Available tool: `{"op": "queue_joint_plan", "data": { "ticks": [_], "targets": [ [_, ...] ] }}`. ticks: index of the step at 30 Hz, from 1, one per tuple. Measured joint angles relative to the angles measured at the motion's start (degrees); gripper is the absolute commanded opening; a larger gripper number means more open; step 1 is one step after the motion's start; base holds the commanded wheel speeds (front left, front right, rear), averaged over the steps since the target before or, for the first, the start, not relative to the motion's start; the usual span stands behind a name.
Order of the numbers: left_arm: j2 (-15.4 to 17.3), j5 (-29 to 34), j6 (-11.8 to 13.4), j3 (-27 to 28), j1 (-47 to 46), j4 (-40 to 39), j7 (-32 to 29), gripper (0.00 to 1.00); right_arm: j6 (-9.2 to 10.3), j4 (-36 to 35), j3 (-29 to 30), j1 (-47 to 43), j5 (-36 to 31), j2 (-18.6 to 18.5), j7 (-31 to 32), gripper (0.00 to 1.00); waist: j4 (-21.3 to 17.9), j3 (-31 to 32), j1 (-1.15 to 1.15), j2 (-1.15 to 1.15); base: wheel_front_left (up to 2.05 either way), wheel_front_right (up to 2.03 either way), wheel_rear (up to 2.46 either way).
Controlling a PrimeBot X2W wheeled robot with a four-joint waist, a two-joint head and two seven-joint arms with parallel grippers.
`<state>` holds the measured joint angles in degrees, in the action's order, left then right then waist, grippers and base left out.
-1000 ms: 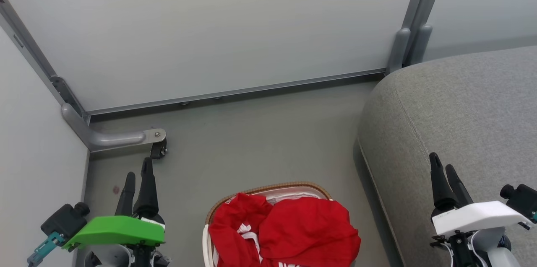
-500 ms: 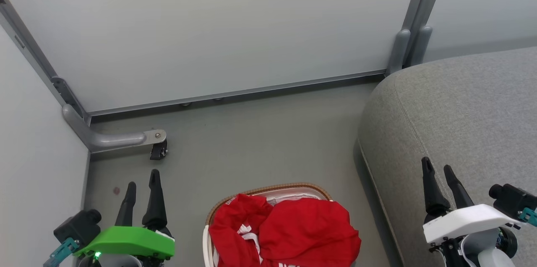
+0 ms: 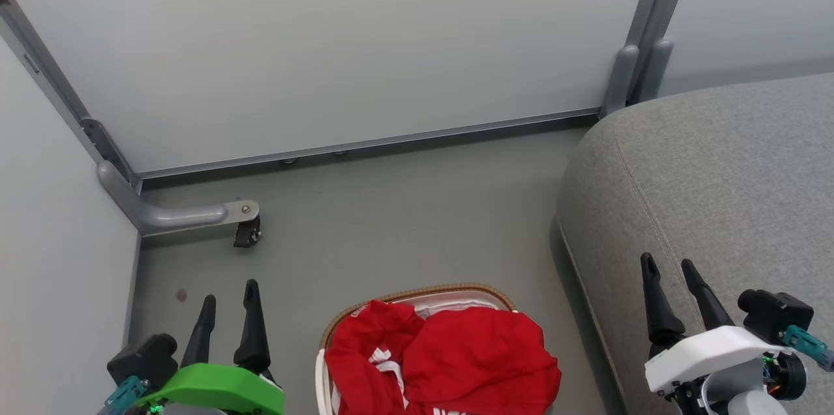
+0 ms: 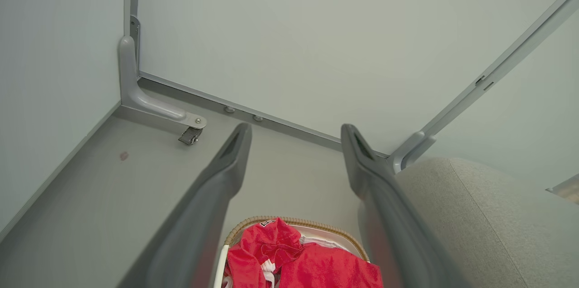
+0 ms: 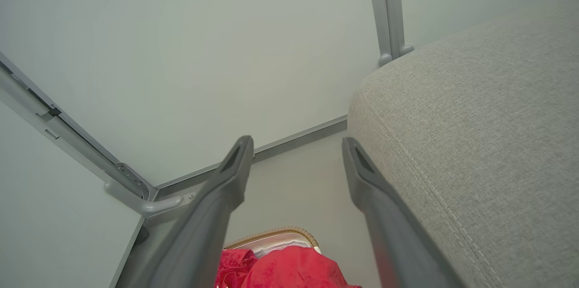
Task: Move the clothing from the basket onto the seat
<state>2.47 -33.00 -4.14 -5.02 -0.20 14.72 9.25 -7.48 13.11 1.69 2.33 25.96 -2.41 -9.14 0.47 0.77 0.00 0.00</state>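
Bright red clothing (image 3: 449, 363) with white striped trim, heaped in the basket (image 3: 423, 289) on the grey floor (image 3: 391, 206), bulging above the brown woven rim and hiding most of the white liner (image 3: 449, 300). Just right of the basket, apart from it, the big grey seat (image 3: 717, 167), rounded corner and stitched seam turned toward the floor. Left pincer (image 3: 229, 291), topped by a green cover (image 3: 215, 389), poised over open floor to the left of the basket, its two dark fingers parted and gripping nothing. Right pincer (image 3: 666, 260), under a white cover (image 3: 707, 350), seen against the near edge of the seat, fingers likewise spread, nothing held. From the left wrist, the basket's far rim and the red heap framed low between the wide-set fingers, the seat off to the right. From the right wrist, the same red cloth at the bottom edge, the seat's pale seam running beside the right-hand finger. Behind everything, pale partition panels (image 3: 358, 43) in grey frames, meeting at a corner on the left, with a curved grey foot (image 3: 176, 214) and a small dark caster (image 3: 247, 234) resting on the floor there.
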Motion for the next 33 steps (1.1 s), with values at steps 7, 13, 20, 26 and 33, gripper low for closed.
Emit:
{"op": "queue_joint_plan", "data": {
  "ticks": [7, 13, 20, 26, 33],
  "targets": [
    [0.01, 4.19, 0.05, -0.77, 0.35, 0.69, 0.96, 1.00, 0.00, 0.35, -0.23, -0.27, -4.11, -0.08, -1.01, 1.00, 0.06, 0.00, 0.00, 0.00, 0.00, 0.00, 0.00],
    [0.03, 7.31, 0.18, -1.08, 0.44, 1.07, 1.80, 1.00, 0.00, 0.51, -0.46, -0.34, -7.38, -0.11, -1.86, 1.00, 0.11, -0.03, 0.00, 0.00, 0.00, 0.00, 0.00],
    [0.08, 10.48, 0.40, -1.47, 0.59, 1.62, 2.54, 1.00, 0.00, 0.66, -0.78, -0.55, -10.90, -0.16, -2.59, 1.00, 0.22, -0.03, 0.00, 0.00, 0.00, 0.00, 0.00],
    [0.11, 13.01, 0.44, -1.72, 0.80, 2.01, 3.24, 1.00, 0.00, 0.80, -1.10, -0.60, -13.76, -0.19, -3.35, 1.00, 0.26, 0.04, 0.00, 0.00, 0.00, 0.00, 0.00],
    [0.14, 15.79, 0.55, -2.02, 0.93, 2.64, 4.09, 1.00, 0.00, 0.92, -1.29, -0.68, -16.89, -0.22, -4.12, 1.00, 0.39, 0.08, 0.00, 0.00, 0.00, 0.00, 0.00]
  ]
}}
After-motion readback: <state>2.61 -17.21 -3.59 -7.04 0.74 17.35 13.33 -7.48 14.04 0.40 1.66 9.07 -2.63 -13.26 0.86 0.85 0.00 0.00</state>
